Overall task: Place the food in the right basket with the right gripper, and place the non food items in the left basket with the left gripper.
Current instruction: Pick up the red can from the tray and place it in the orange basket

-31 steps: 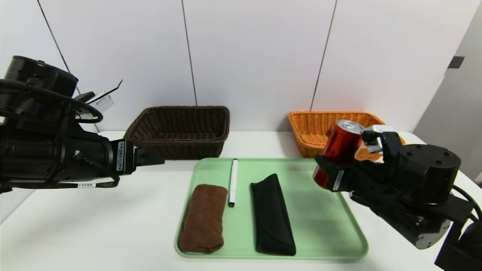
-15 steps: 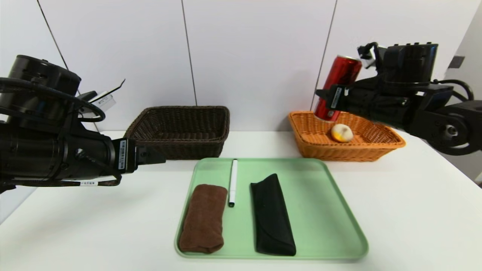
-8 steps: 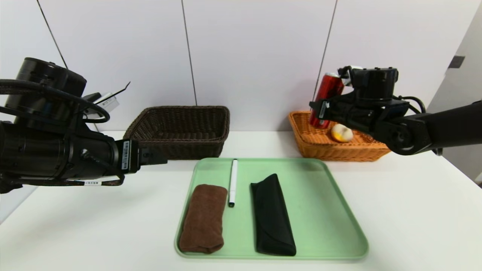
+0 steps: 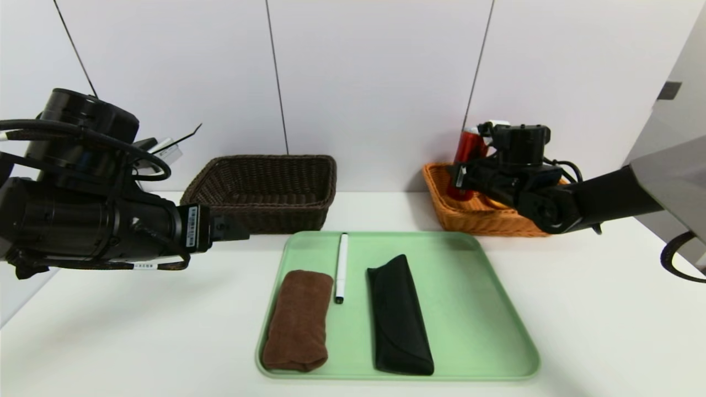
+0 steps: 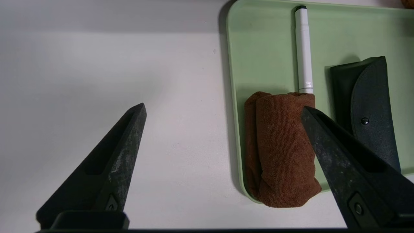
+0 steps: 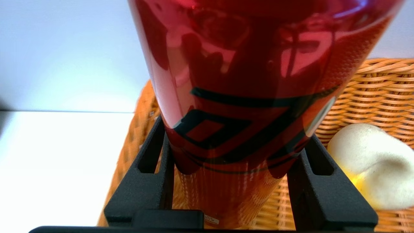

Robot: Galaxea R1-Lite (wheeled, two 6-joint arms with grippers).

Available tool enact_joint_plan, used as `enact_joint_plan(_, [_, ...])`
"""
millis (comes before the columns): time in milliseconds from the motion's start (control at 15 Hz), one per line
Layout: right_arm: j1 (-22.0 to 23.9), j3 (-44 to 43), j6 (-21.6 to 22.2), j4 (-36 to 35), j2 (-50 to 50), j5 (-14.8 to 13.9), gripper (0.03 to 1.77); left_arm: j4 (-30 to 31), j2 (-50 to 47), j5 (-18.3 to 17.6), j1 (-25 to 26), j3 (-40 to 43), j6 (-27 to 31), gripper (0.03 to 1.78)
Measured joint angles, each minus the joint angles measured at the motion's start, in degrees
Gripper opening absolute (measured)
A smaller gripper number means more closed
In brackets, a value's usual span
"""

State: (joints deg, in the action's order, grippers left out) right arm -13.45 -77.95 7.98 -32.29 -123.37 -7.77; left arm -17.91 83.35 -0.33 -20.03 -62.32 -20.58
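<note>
At one o'clock from the green tray, the right gripper lowers the red drink can into the orange wicker basket, its jaws partly open, clamped around the can; base contact cannot be told. Beside it lies the bun. Next calls for settling the can, then releasing. Its long axis stands near upright, lid end up, leaning toward half past twelve in the head view. The left gripper, at ten o'clock, gapes wide, empty
</note>
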Motion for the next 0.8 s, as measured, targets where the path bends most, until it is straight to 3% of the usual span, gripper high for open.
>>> enact_joint_plan(400, [1.2,-1.2,-1.5,-2.0,-3.2,0.0,0.93,1.6,1.3,0.0,0.0,-0.3,0.5,1.69])
enact_joint_plan(800, [1.8,-1.7,-1.7,-3.1,-4.1,0.0,1.36,1.6,1.9,0.1,0.0,-0.4,0.5,1.69])
